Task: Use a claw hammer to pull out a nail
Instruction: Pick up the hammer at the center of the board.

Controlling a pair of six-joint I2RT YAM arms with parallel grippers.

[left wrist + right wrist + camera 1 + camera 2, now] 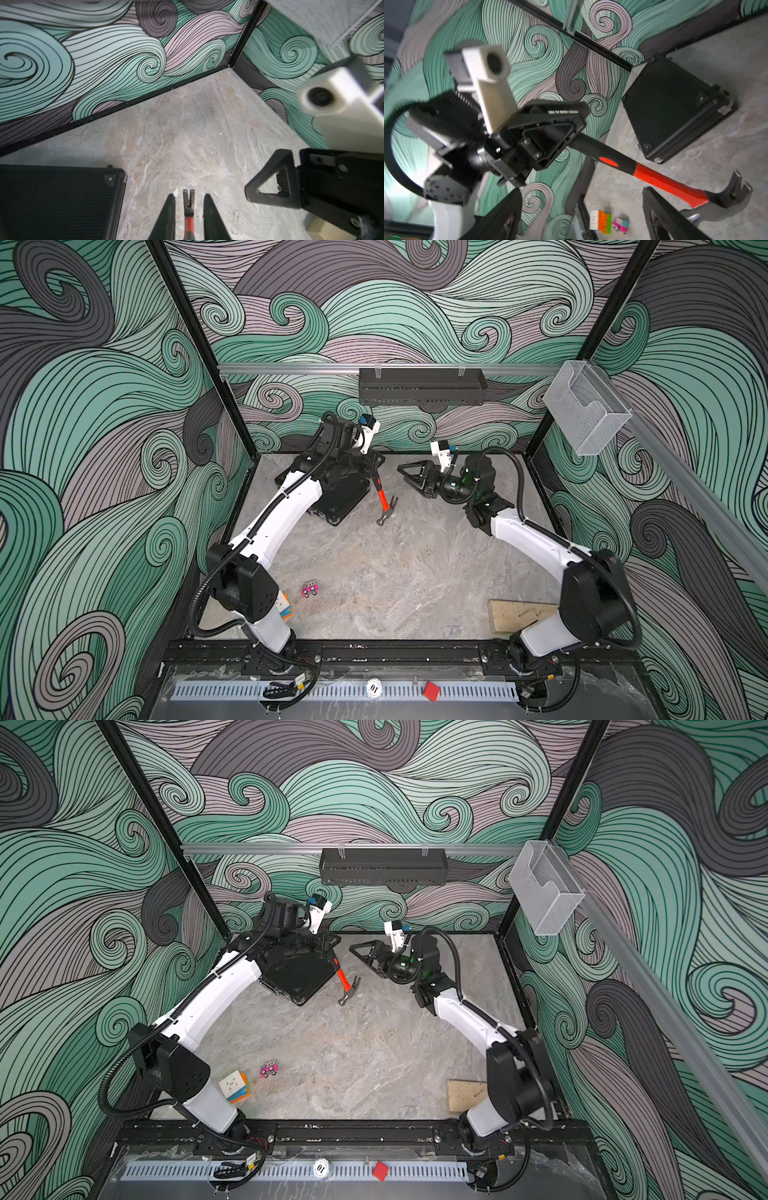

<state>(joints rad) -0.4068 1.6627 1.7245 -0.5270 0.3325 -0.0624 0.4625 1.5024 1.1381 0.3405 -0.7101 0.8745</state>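
Hanging tool: the claw hammer (384, 499) hangs head-down over the far middle of the table (395, 572). Its black handle is uppermost, the orange neck is below that and the grey claw head is lowest. I cannot tell whether the head touches the stone-patterned top.
Left gripper: the left gripper (374, 467) reaches in from the left, its jaws drawn narrow and clamped on the black handle above the small red ring. The left wrist view looks straight down the neck to the split claw, which sits between the two fingers (169, 216).
Right gripper: the right gripper (405, 477) sits just right of the hammer and points left toward it. Its jaws are spread wide with nothing between them, and it is clear of the handle.
Black case: a closed black case (340, 497) lies flat at the far left under the left arm, with the hammer just off its right edge.
Wooden block: a pale wooden block (519, 614) lies near right, partly hidden by the right arm's base. The marks on its top are too small to make out.
Near left: a colour cube (235, 1085) sits by the left arm's base, with a pink toy car (310, 590) just to its right.
Walls: a black basket (422, 385) hangs on the far rail, and a clear box (582, 414) hangs on the right rail.
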